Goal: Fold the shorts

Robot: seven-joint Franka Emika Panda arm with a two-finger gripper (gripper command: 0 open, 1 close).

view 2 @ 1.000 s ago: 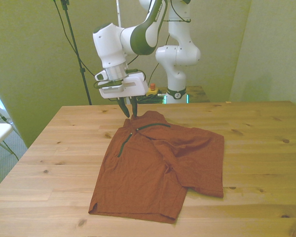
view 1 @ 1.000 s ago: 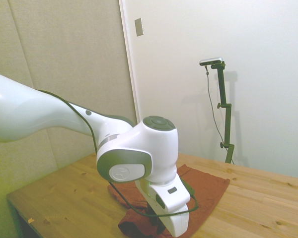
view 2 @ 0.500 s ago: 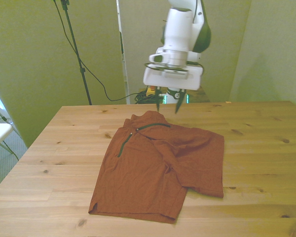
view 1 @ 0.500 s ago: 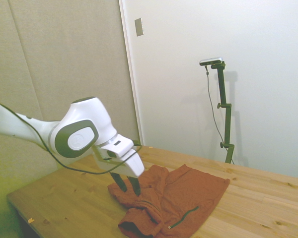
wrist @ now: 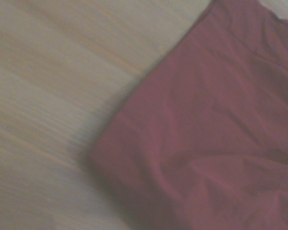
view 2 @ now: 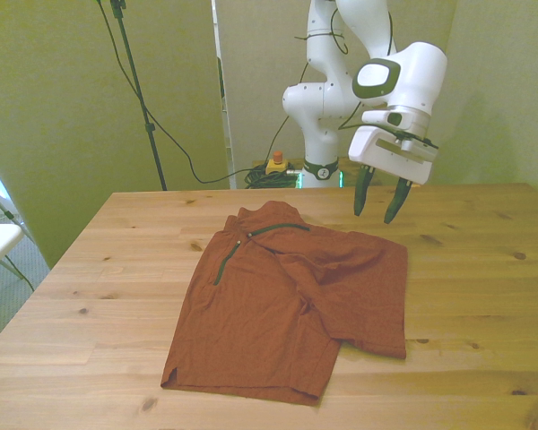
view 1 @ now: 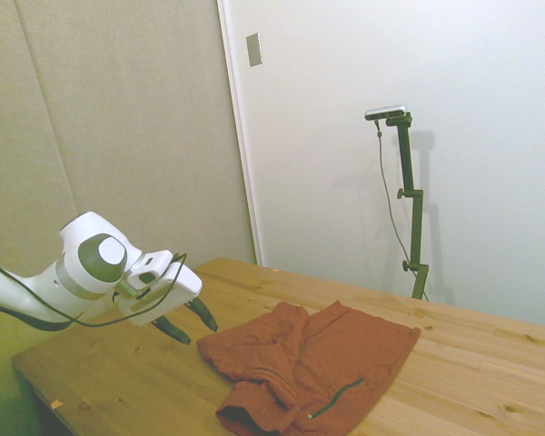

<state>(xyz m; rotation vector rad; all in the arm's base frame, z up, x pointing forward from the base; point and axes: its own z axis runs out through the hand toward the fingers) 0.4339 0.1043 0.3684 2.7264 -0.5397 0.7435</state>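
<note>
the shorts (view 2: 291, 300) lie spread and wrinkled on the wooden bench (view 2: 117, 260), the two legs splayed apart, side by side, and a dark green drawstring shows on top. in the front view their long axis runs from the waistband near the far edge down toward the hem at the near edge.

the pincer (view 2: 377, 201) hangs in the air above the bench, its two dark fingers (view 2: 361, 193) spread apart and holding nothing. it sits just beyond the cloth's far corner on the front view's right, with a clear gap of air below it, touching nothing. in the side view the pincer (view 1: 186, 321) is just beside the near edge of the shorts (view 1: 313, 363), fingers angled toward them.

the wrist view shows that same cloth corner (wrist: 105, 153) against bare wood, blurred. so the thing to grab lies below and slightly toward the front view's left of the pincer; a short drop onto that corner looks like the likely next reach.
</note>
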